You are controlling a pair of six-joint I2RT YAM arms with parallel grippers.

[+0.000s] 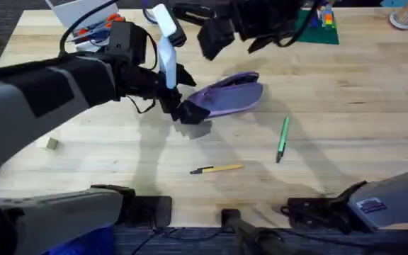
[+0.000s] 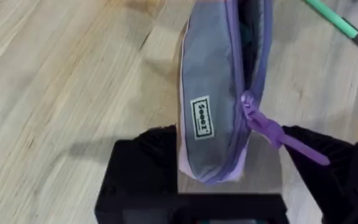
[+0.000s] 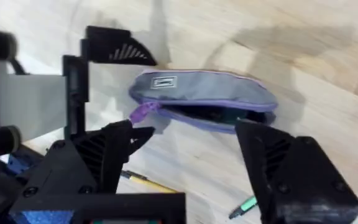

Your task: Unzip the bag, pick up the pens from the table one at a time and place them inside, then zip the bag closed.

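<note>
A lilac and grey-purple bag (image 1: 229,95) lies on the light wooden table (image 1: 346,113) near its middle. The zipper along the top is partly undone, and the gap shows a dark interior with a hint of teal inside — what that is cannot be told. A purple zipper pull (image 2: 278,135) hangs from the slider at the bag's closed end.

The left gripper (image 1: 183,110) reaches in at that end, its black fingers (image 2: 145,168) set either side of the bag's end but not gripping it. The right gripper (image 3: 191,162) hovers above the bag with its two black fingers spread wide, holding nothing.

Two pens lie on the table, apart from the bag and on the side nearer the arms' bases — the green pen (image 1: 282,139) to the right, the yellow pen (image 1: 218,168) with its dark tip closer to the front edge
</note>
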